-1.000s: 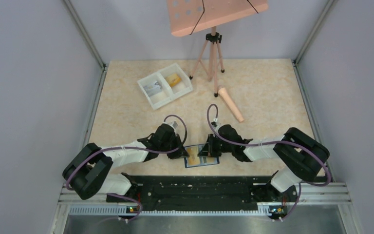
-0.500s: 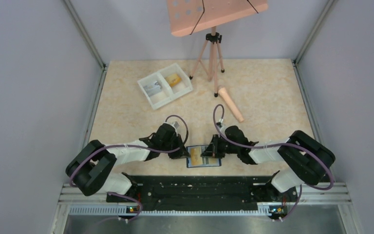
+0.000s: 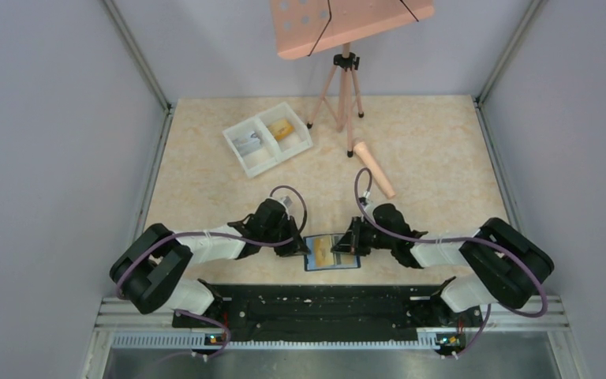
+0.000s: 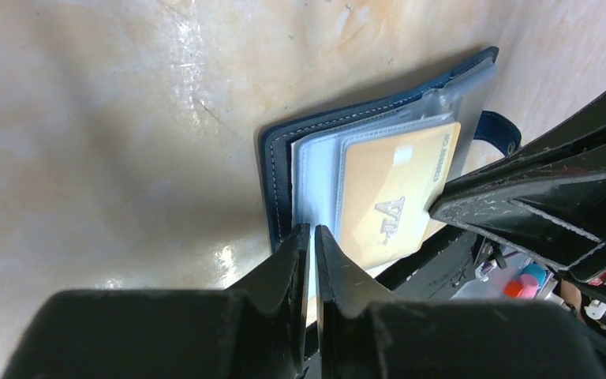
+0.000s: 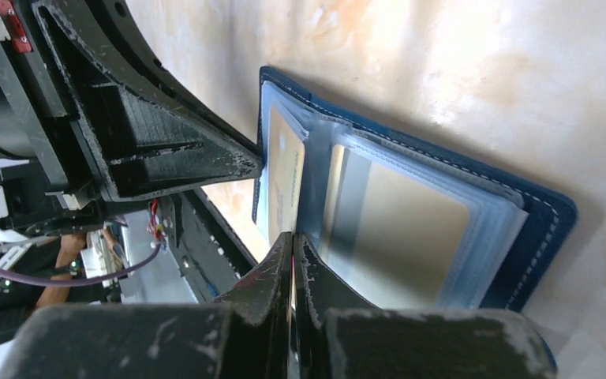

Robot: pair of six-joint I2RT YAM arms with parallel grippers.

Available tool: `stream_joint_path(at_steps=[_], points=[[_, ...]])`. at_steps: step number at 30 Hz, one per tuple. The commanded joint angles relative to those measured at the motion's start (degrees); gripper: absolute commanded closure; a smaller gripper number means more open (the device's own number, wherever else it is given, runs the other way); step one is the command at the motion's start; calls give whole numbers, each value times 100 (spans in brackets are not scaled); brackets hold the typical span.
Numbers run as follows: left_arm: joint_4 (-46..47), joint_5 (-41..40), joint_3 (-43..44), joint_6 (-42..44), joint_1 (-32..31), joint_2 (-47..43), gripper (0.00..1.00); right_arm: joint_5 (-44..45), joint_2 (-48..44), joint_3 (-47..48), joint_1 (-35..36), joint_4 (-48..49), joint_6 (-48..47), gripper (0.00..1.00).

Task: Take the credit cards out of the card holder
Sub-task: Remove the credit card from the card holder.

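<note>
Left gripper point(image 4: 310, 233) is pinching the card holder point(image 4: 276, 170) steady; right gripper point(image 5: 293, 237), pressed together, should take the yellow credit card point(image 5: 286, 178) just ahead squarely.

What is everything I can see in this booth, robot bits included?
Beige marbled table: one, underneath everything.
Blue folding card holder: one, open at the near edge.
Yellow-orange plastic card: at least one, in the holder's clear sleeves.
White two-compartment plastic tray: one, far left, holding a grey item and a yellow item.
Pink tripod stand with board: one, far edge.
Pink cylinder: one, lying right of centre.
Left gripper: black, closed on the holder's left edge.
Right gripper: black, shut at its sleeves.
</note>
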Motion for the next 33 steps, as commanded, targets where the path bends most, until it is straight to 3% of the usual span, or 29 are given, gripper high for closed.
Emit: stream_joint_path(at_steps=[1, 8, 17, 23, 29, 33], points=[[-416, -413, -33, 129, 10, 282, 87, -147, -339, -162, -272, 18, -180, 100], [-574, -407, -16, 126, 10, 257, 87, -277, -645, -277, -334, 6, -167, 100], [-574, -409, -32, 91, 6, 203, 87, -733, -282, -111, -376, 311, -247, 100], [-576, -390, -15, 100, 7, 239, 86, -1504, 463, -78, -512, 1500, 167, 100], [-610, -407, -57, 100, 2, 178, 87, -1336, 340, -16, -522, 906, -97, 100], [-625, -407, -60, 109, 7, 182, 87, -895, -120, 86, -522, -168, -477, 100]])
